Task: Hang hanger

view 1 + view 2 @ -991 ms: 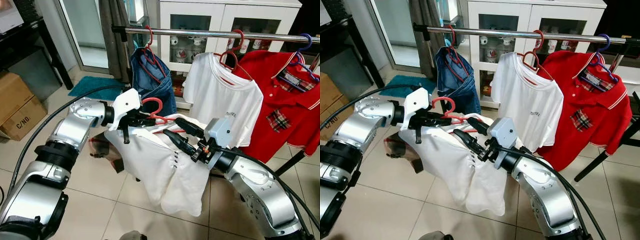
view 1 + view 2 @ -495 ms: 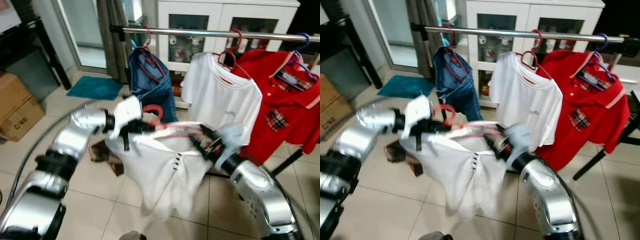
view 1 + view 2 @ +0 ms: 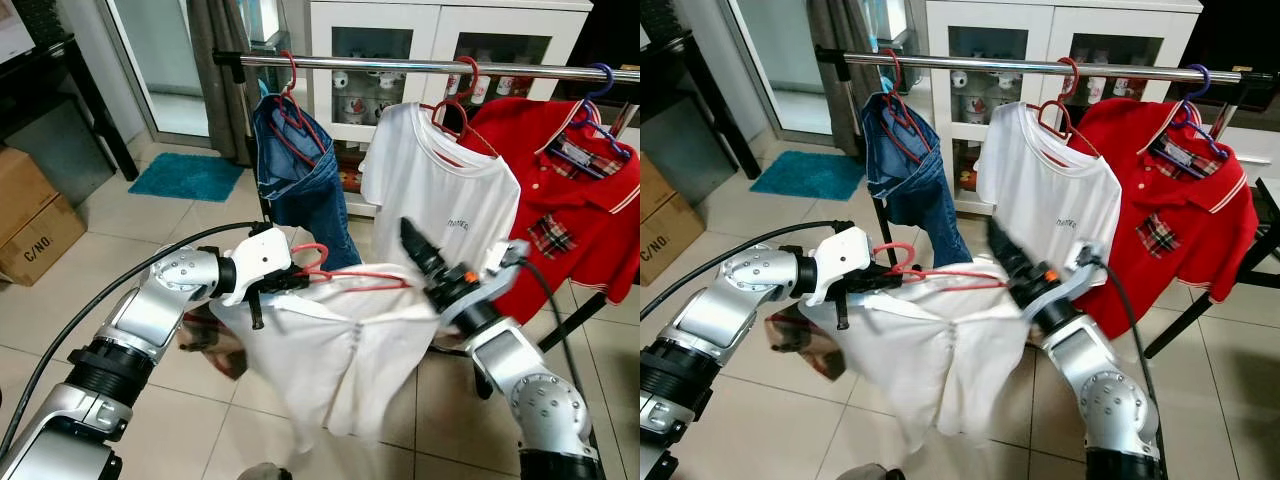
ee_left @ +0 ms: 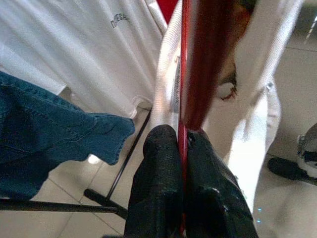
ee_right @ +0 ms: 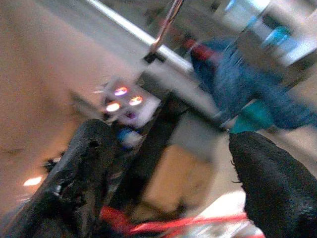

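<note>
While the red hanger (image 3: 330,270) carrying a white shirt (image 3: 340,345) is held well below the clothes rail (image 3: 420,66), the task is judged unfinished. The left gripper (image 4: 181,144) is seen clamped tight on the hanger's wire near its hook. The right gripper (image 5: 168,163) is spread wide, empty, raised beside the shirt's far shoulder. Lifting and hooking onto the rail, between the jeans (image 3: 300,160) and the hung white T-shirt (image 3: 440,195), are left.

Silver jointed arms, white wrist housing, black cables, black-fingered left tool (image 3: 285,282)
</note>
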Available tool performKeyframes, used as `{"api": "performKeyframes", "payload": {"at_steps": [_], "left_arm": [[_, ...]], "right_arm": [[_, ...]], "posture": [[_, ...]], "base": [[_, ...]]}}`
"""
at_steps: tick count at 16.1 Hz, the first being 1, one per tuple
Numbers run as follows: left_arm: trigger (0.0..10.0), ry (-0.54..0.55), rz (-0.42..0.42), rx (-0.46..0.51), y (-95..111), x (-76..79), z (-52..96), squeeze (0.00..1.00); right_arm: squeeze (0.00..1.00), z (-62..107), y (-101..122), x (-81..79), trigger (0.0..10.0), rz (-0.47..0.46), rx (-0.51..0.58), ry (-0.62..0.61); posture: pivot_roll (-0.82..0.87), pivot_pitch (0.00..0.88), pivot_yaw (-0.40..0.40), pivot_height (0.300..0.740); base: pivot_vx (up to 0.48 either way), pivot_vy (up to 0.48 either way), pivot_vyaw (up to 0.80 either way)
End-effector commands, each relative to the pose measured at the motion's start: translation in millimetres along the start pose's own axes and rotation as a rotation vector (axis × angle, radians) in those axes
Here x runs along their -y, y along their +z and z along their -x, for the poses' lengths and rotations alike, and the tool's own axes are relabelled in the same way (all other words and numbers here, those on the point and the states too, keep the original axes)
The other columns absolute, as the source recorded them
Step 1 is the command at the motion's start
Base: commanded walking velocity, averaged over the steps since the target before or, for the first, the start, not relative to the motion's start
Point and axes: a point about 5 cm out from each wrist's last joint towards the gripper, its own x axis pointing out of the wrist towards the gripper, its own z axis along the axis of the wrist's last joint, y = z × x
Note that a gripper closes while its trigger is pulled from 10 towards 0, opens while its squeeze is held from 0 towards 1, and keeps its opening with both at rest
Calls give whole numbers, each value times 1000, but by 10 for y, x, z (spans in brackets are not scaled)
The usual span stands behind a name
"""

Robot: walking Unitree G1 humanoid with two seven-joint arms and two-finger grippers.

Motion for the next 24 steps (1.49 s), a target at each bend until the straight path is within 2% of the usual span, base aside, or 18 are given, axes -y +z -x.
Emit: {"api": "performKeyframes", "payload": {"at_steps": [1, 3, 4, 6, 7, 8, 9, 10, 11, 12, 16, 17, 18, 22, 23, 24], "left_arm": [[0, 47, -14, -7, 26, -53, 76, 0], [0, 52, -12, -10, 27, -41, 86, 0], [0, 58, -10, -15, 22, -34, 93, 0], [0, 62, -6, -18, 3, -40, 109, 0], [0, 64, -5, -21, -8, -49, 125, 0], [0, 69, -5, -25, -19, -62, 151, 0], [0, 73, -5, -27, -24, -69, 169, 0], [0, 75, -5, -29, -26, -70, 175, 0], [0, 77, -4, -34, -38, -70, 191, 0], [0, 80, -3, -40, -53, -71, 210, 0], [0, 112, 39, -86, -176, -67, 251, 0], [0, 125, 58, -104, -235, -62, 264, 0], [0, 130, 73, -115, -284, -47, 272, 0], [0, 130, 84, -133, -344, -10, 264, 0], [0, 134, 83, -139, -357, -8, 255, 0], [0, 138, 81, -147, -369, -11, 249, 0]], "right_arm": [[1000, 48, 59, -103, 10000, -107, 26, 89], [1000, 82, 124, -162, 10000, -218, 73, 145], [1000, 134, 220, -255, 10000, -319, 111, 234], [1000, 209, 294, -415, 10000, -352, 114, 368], [812, 235, 314, -469, 10000, -325, 107, 399], [0, 223, 301, -471, 10000, -165, 61, 341], [0, 203, 278, -443, 10000, -15, 15, 278], [0, 194, 277, -433, 10000, 49, 8, 253], [0, 193, 300, -442, 3294, 72, 19, 253], [0, 215, 353, -463, 0, 0, 42, 279], [0, 235, 389, -501, 0, 13, 65, 327], [0, 243, 389, -515, 3137, 15, 64, 333], [0, 252, 385, -523, 10000, 16, 61, 333], [0, 246, 372, -528, 10000, 29, 54, 331], [1000, 237, 356, -532, 10000, 18, 43, 338], [1000, 237, 357, -547, 10000, 1, 43, 356]], "posture": [[-75, 0, 61, 740], [-74, 0, 62, 740], [-76, 0, 65, 740], [-78, 0, 69, 740], [-79, 0, 71, 740], [-79, 0, 73, 740], [-79, 0, 75, 740], [-79, 0, 74, 740], [-79, 0, 73, 740], [-77, 0, 71, 740], [-76, 0, 69, 740], [-76, 0, 70, 740], [-76, 0, 70, 740], [-76, 0, 70, 740], [-77, 0, 71, 740], [-78, 0, 71, 740]], "base": [[0, 0, 0], [0, 0, 0], [0, 0, 0], [0, 0, 0], [0, 0, 0], [0, 0, 0], [0, 0, 0], [0, 0, 0], [0, 0, 0], [0, 0, 0], [0, 0, 0], [0, 0, 0], [0, 0, 0], [0, 0, 0], [0, 0, 0], [0, 0, 0]]}}
